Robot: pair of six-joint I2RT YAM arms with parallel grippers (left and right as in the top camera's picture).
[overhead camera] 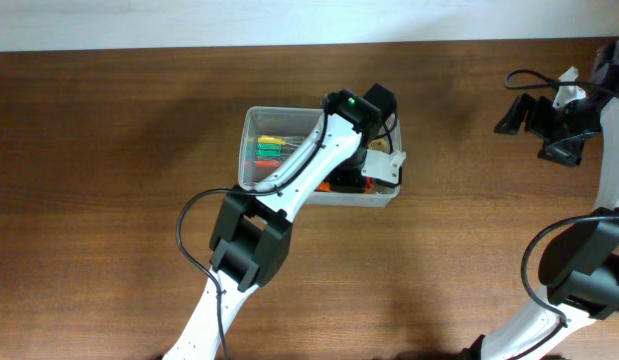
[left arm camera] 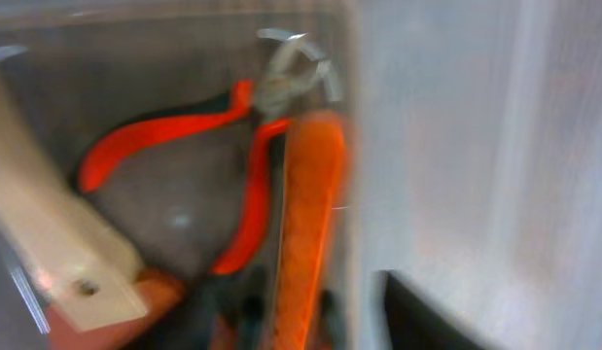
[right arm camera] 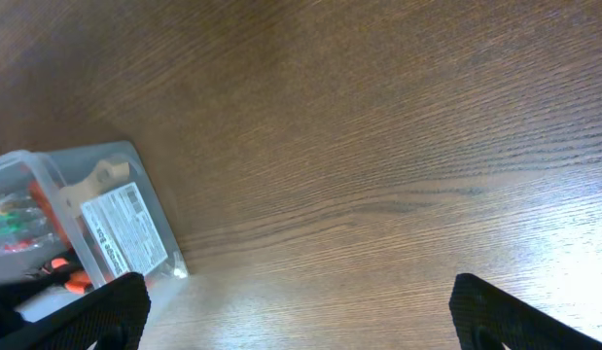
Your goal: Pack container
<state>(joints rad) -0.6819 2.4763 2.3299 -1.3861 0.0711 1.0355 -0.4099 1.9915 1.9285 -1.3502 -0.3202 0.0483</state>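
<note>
Looking down from overhead, you see the container (overhead camera: pixel 251 175) near the middle of the desk (overhead camera: pixel 109 120). Your left arm (overhead camera: pixel 289 190) reaches across it from the near side. The left pincer (overhead camera: pixel 382 162) is down at the container's right end, mostly covered by its own wrist. Screwdrivers (overhead camera: pixel 266 148) with green, orange and yellow handles lie in the container's left half. The right pincer (overhead camera: pixel 524 122) hangs at the far right of the desk, well apart from the container.

From your left wrist, the picture is blurred. Pliers (left arm camera: pixel 174 131) with red-orange handles lie on the container floor, their metal head against the translucent wall (left arm camera: pixel 446 146). An orange handle (left arm camera: pixel 305 214) runs alongside that wall, crossing over one pliers handle. A cream tool handle shows at lower left and a black finger (left arm camera: pixel 422 316) at lower right, with the orange handle between them. You cannot tell from this whether the left pincer grips anything or is released.

From your right wrist, the two black fingers (right arm camera: pixel 529 311) sit at the bottom corners, far apart, so the right pincer is released, with bare desk beneath it. The container sits at the lower left, a white label (right arm camera: pixel 125 233) on its end wall.
</note>
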